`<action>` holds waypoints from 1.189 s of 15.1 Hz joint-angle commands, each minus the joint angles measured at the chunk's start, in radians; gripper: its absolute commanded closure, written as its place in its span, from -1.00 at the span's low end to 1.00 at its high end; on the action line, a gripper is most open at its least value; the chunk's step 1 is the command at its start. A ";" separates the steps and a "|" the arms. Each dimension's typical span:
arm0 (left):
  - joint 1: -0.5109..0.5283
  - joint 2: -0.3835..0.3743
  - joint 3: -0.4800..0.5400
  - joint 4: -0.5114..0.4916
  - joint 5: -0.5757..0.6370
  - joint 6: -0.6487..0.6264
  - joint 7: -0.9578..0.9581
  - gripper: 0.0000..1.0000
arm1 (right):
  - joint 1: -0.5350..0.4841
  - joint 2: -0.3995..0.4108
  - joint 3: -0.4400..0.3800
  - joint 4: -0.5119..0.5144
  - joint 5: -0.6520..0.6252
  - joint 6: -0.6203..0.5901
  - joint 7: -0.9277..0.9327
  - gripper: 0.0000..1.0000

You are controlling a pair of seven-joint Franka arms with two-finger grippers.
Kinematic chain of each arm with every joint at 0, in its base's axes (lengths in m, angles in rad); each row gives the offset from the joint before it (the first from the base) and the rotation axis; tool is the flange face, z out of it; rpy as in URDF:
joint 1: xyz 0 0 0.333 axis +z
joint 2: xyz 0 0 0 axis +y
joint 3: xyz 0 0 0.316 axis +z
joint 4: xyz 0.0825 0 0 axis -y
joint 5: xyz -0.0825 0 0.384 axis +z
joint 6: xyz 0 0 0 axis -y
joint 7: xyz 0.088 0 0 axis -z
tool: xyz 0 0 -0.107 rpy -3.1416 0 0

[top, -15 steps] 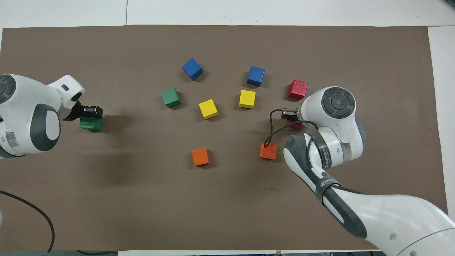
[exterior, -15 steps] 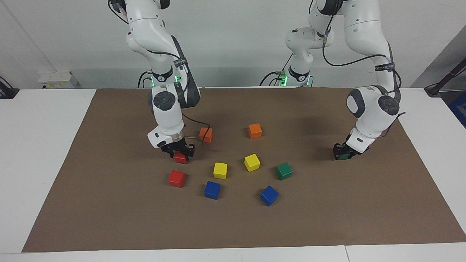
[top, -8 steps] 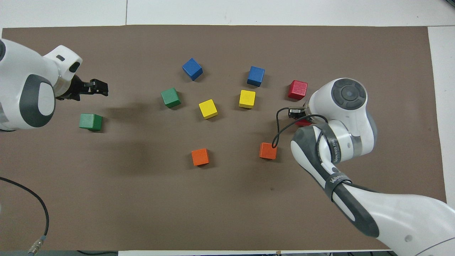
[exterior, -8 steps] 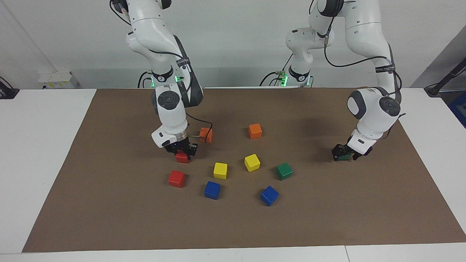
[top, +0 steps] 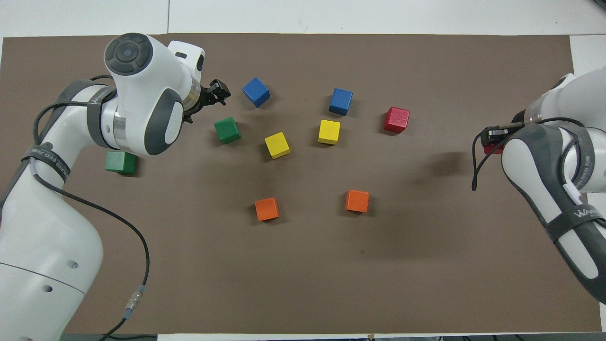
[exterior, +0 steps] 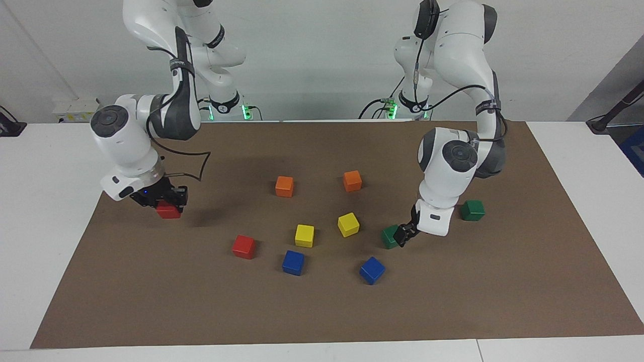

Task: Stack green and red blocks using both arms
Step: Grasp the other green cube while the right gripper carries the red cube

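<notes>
Brown mat (exterior: 453, 301): two green blocks (exterior: 473, 210), two red; right gripper (exterior: 168, 203) pinches one red; left gripper (exterior: 402, 234) fingers spread.

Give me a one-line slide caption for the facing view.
Right gripper holds a red block over the mat's edge; left gripper reaches a green block.

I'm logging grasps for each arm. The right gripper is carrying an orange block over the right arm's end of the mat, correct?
Not quite: the block in the right gripper is red, not orange. The facing view shows it. Both orange blocks sit on the mat. The rest holds.
</notes>
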 commanded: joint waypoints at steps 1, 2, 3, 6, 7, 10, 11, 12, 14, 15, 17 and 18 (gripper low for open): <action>-0.029 -0.011 0.016 -0.051 0.023 0.049 -0.060 -1.00 | -0.029 0.006 0.011 -0.085 0.006 0.107 -0.050 1.00; -0.036 -0.011 0.017 -0.053 0.029 0.050 -0.063 -1.00 | -0.039 0.015 0.011 -0.104 0.002 0.141 -0.059 1.00; -0.044 -0.011 0.016 -0.061 0.064 0.053 -0.063 -1.00 | -0.041 0.032 0.011 -0.109 -0.001 0.163 -0.068 1.00; -0.064 -0.029 0.016 -0.155 0.126 0.146 -0.066 -1.00 | -0.053 0.078 0.011 -0.107 -0.004 0.210 -0.082 1.00; -0.070 -0.028 0.016 -0.171 0.128 0.162 -0.069 -1.00 | -0.056 0.091 0.011 -0.107 -0.004 0.224 -0.088 1.00; -0.087 -0.023 0.016 -0.173 0.128 0.170 -0.141 -0.96 | -0.056 0.102 0.011 -0.107 -0.003 0.233 -0.087 1.00; -0.087 -0.025 0.016 -0.173 0.128 0.162 -0.152 -0.20 | -0.058 0.101 0.011 -0.109 -0.003 0.233 -0.084 1.00; -0.085 -0.026 0.016 -0.166 0.128 0.141 -0.155 0.99 | -0.061 0.102 0.011 -0.109 -0.003 0.232 -0.079 0.51; -0.084 -0.031 0.016 -0.157 0.132 0.058 -0.152 1.00 | -0.064 0.101 0.011 -0.106 -0.003 0.229 -0.076 -1.00; -0.079 -0.039 0.016 -0.157 0.134 0.023 -0.140 1.00 | -0.065 0.101 0.011 -0.101 -0.003 0.218 -0.072 -1.00; -0.026 -0.126 0.013 -0.186 0.132 -0.040 -0.018 1.00 | -0.061 0.084 0.007 -0.087 -0.003 0.168 -0.071 -1.00; 0.026 -0.184 0.009 -0.218 0.123 -0.090 0.104 1.00 | -0.059 0.073 0.007 -0.060 -0.004 0.114 -0.071 -1.00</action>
